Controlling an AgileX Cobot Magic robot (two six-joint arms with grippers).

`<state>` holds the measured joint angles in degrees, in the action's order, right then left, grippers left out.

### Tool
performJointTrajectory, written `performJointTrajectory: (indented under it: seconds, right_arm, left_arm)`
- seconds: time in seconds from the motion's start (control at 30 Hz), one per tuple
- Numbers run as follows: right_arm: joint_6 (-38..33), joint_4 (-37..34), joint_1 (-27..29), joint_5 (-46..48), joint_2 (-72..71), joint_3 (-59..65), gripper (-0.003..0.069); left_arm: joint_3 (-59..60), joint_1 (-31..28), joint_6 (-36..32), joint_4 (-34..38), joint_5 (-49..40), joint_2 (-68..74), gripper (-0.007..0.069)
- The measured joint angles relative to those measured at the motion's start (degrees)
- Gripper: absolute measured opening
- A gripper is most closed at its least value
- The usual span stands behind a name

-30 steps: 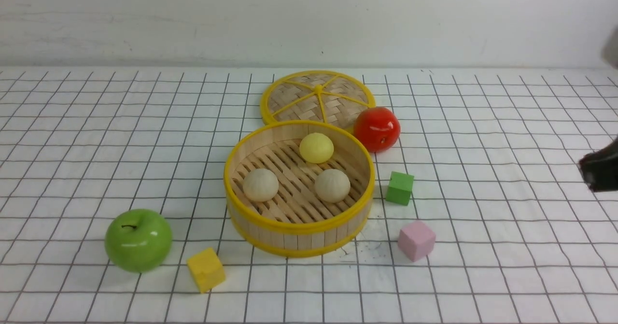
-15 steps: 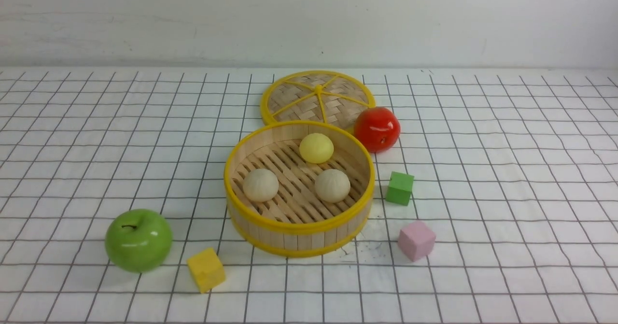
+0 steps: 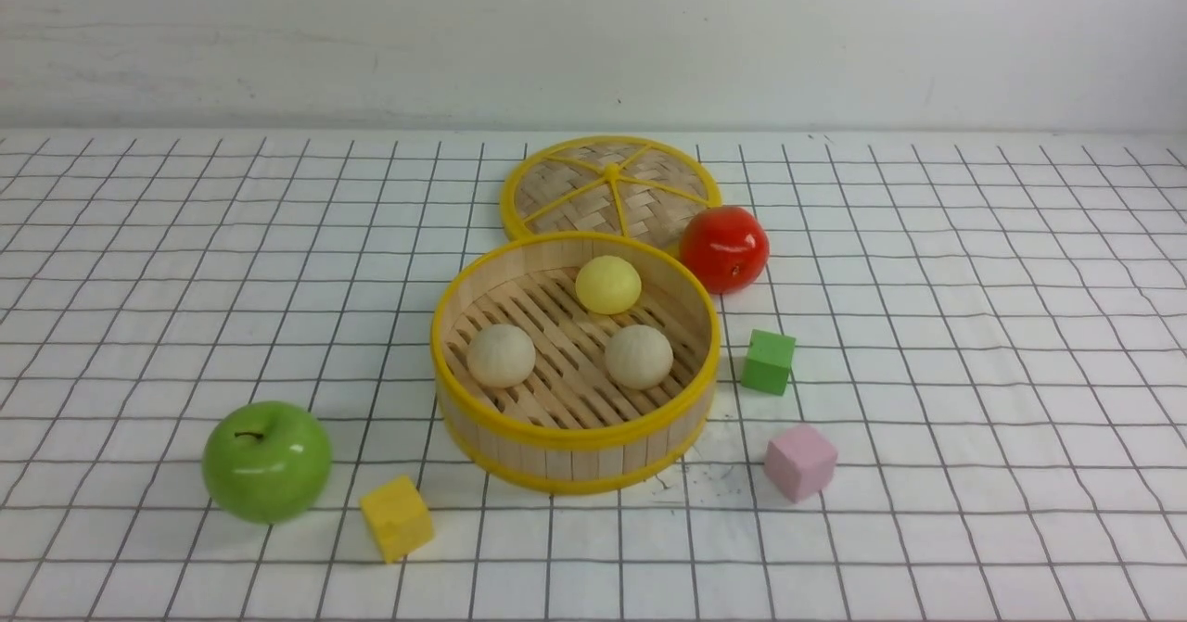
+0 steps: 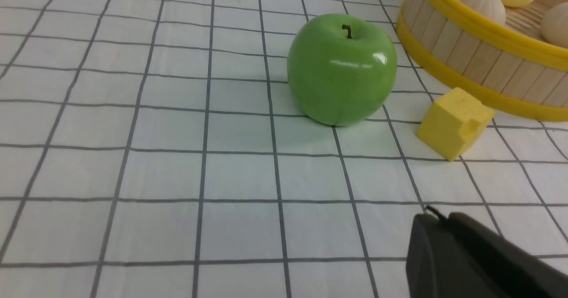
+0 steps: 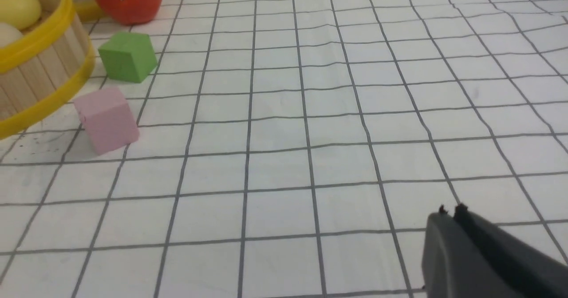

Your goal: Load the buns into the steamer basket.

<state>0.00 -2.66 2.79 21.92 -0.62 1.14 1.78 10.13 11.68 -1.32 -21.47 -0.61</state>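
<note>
Three cubes, two apples, basket, lid on the gridded desk (image 3: 974,344), no arm in the front view. Nearest the front edge: yellow cube (image 3: 396,517), just left of centre, close to the steamer basket's front wall but apart from it. Green apple (image 3: 267,461) beside it, further toward the left edge, upright, stem up. Pink cube (image 3: 800,461) right of the basket's front, near but not touching. Steamer basket (image 3: 575,450) sits mid-desk, upright, open top. All three buns lie on its slatted floor: cream bun (image 3: 501,355) front-left, cream bun (image 3: 638,356) front-right, pale yellow bun (image 3: 607,284) at the back by the far wall; none touching each other. Green cube (image 3: 768,361) just right of the basket. Red apple (image 3: 724,247) behind-right of the basket, near its rim. Woven lid (image 3: 609,186) flat behind the basket, toward the far edge, partly hidden by the basket rim. Left claw (image 4: 432,220) low over bare cloth, fingers look pressed together, nothing held. Right claw (image 5: 450,213) over bare cloth right of the cubes, two tips side by side, closed, empty.
</note>
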Motion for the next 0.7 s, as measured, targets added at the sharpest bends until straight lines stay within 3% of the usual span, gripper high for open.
performJointTrajectory:
  seconds: [0.7]
  right_arm:
    - [0.00,-0.05,0.00,0.06,0.00,0.00,0.0031]
  left_arm:
    - [0.00,0.00,0.00,0.00,0.00,0.00,0.0039]
